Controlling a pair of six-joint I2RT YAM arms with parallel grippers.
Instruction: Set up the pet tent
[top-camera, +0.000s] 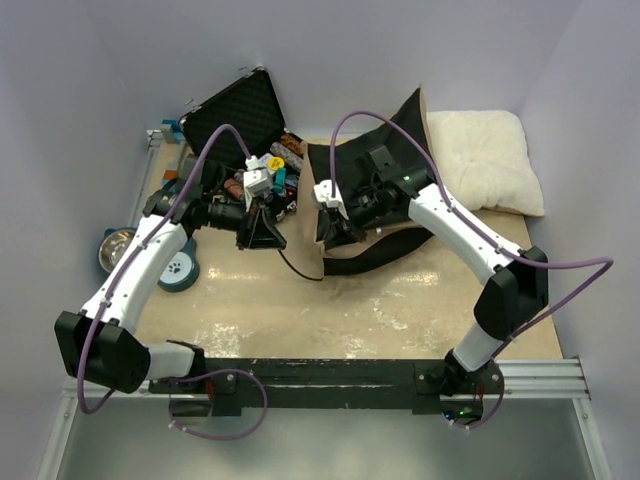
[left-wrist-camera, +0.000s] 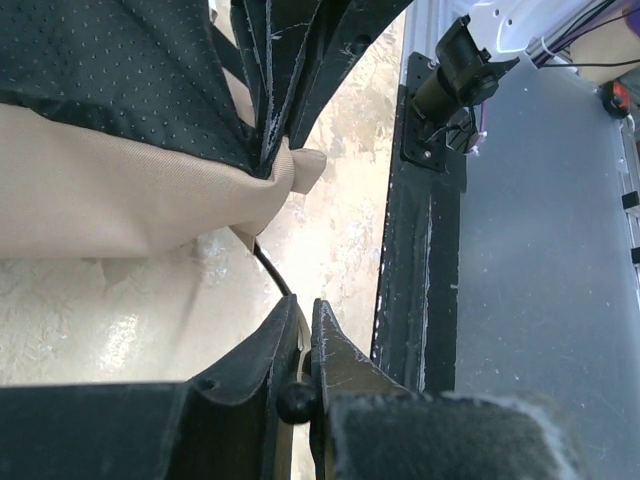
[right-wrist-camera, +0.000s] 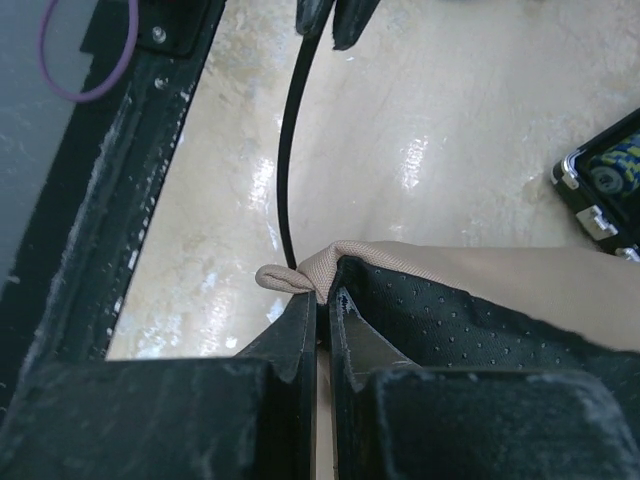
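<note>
Tan canvas is what the right gripper (right-wrist-camera: 322, 305) has between its fingers: in the right wrist view the two pads are pressed together on a folded corner (right-wrist-camera: 300, 272) of the pet tent (top-camera: 395, 240), with the black dotted floor panel (right-wrist-camera: 470, 320) trailing off toward the lower right of that frame. From this corner a thin dark pole (right-wrist-camera: 287, 150) rises almost straight to the top edge, where the left gripper (left-wrist-camera: 306, 320) pinches it; in the left wrist view those fingers are closed to a narrow slit around the pole. So the pole's long axis runs directly from one gripper to the other, and we judge this line to be what the next move turns on, since pushing along it should seat the pole in the corner. In the top view the grippers sit close together at centre frame, and the rest of the tent lies crumpled to the upper right, under and behind the right arm, which is the nearer one. Beyond it, a white pillow (top-camera: 490, 160) lies at the upper right of the table (top-camera: 330, 315) and an open black hard case (top-camera: 235, 120) at the upper left.
</note>
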